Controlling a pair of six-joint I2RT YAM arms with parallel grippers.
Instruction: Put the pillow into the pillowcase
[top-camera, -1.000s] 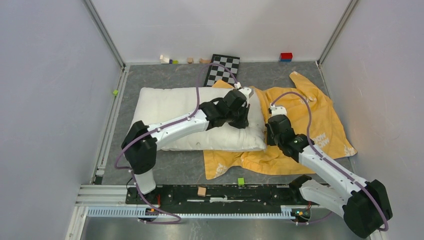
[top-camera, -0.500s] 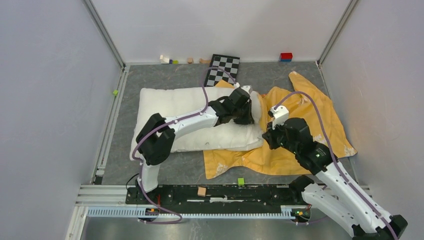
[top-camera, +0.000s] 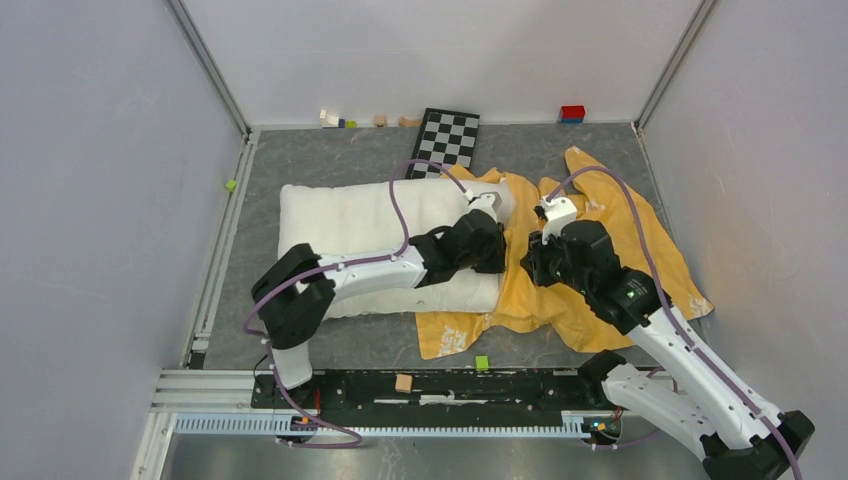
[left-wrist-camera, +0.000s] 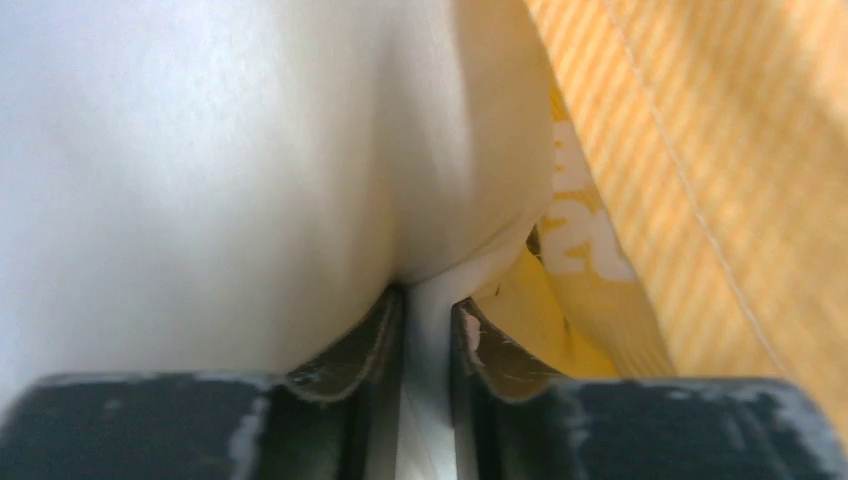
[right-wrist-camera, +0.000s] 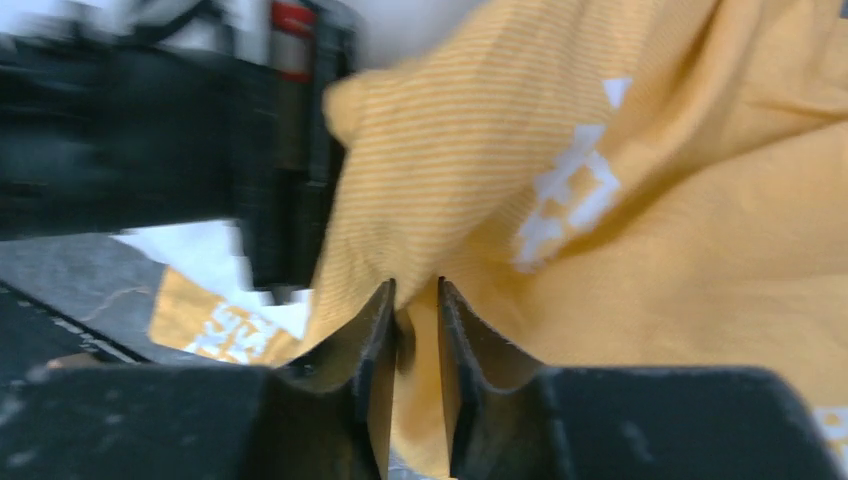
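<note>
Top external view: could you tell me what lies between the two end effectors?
A narrow fold of the pillowcase, at the pillow's right end, lies between the left end effector and the right end effector, as the top external view shows.

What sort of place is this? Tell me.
Probably a robot test cell: plain white walls box in the grey table, a checkerboard lies at the back, small blocks beside it.

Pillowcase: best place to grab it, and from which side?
Pinch the raised fold of the pillowcase beside the right end of the pillow, coming in low from the right, where the right gripper has it. It is thin and lies flat elsewhere; only that bunched edge stands up enough to pinch.
</note>
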